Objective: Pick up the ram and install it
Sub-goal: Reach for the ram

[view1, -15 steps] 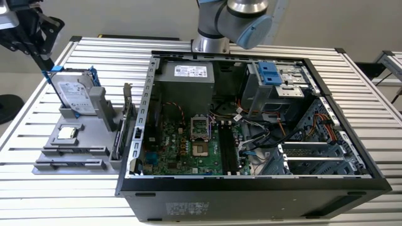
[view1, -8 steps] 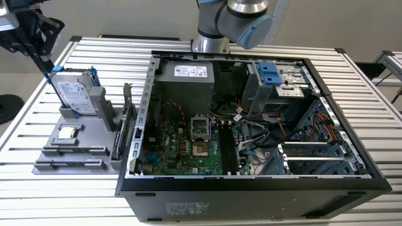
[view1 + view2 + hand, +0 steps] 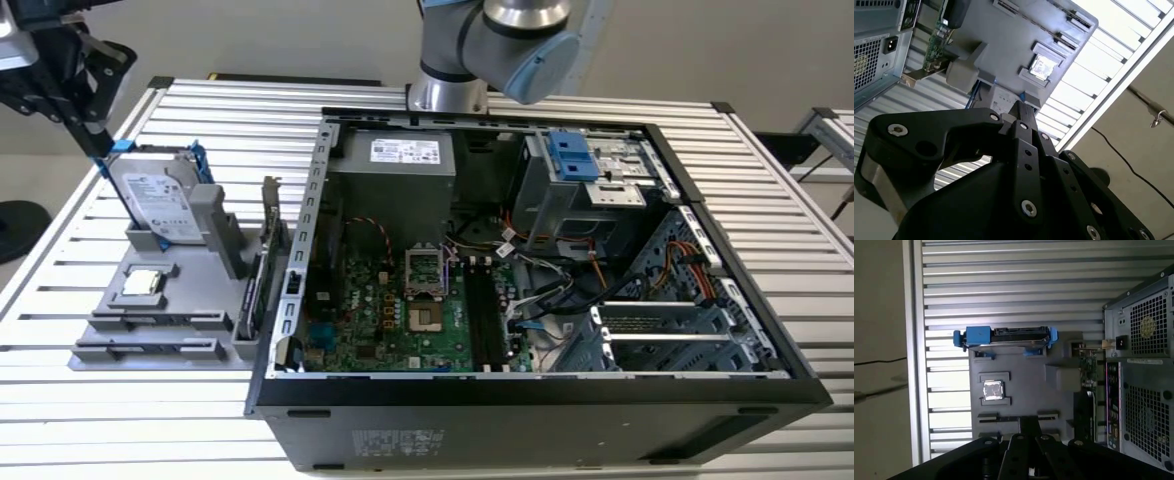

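I'm working in what looks like a robotics lab: a slatted aluminium table [image 3: 787,230] carries an opened desktop computer case [image 3: 534,430], a grey parts fixture [image 3: 147,330], and the robot arm [image 3: 514,35] behind them.

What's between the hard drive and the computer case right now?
An upright expansion card with a metal bracket stands there, on the gray holder's case-side edge, seen in the exterior view.

the ram [image 3: 999,416] is seen edge-on as a thin dark strip. it is held upright in a slot of the grey holder [image 3: 1019,390].
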Tool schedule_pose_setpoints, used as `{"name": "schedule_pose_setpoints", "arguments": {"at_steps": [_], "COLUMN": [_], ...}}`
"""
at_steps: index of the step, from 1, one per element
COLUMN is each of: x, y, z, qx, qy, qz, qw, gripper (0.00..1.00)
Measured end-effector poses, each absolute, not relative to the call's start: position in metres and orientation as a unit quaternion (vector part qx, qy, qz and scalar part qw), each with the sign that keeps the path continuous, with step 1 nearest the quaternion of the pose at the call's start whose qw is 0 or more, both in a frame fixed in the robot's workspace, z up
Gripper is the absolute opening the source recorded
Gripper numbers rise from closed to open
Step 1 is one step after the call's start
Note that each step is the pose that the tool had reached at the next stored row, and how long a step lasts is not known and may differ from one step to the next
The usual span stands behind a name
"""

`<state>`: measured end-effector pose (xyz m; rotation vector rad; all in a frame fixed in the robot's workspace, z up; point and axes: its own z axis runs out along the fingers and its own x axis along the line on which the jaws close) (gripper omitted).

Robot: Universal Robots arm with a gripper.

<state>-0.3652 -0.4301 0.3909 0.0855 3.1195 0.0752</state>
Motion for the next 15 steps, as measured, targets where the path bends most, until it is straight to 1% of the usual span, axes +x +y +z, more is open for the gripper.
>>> {"name": "schedule_pose_setpoints", "arguments": {"at_steps": [15], "x": [-0.363], "y": [-0.445], "z": [0.391], "qx": [0.027], "qy": [0.999], "qz": [0.024], "qw": [0.010], "gripper": [0.00]}}
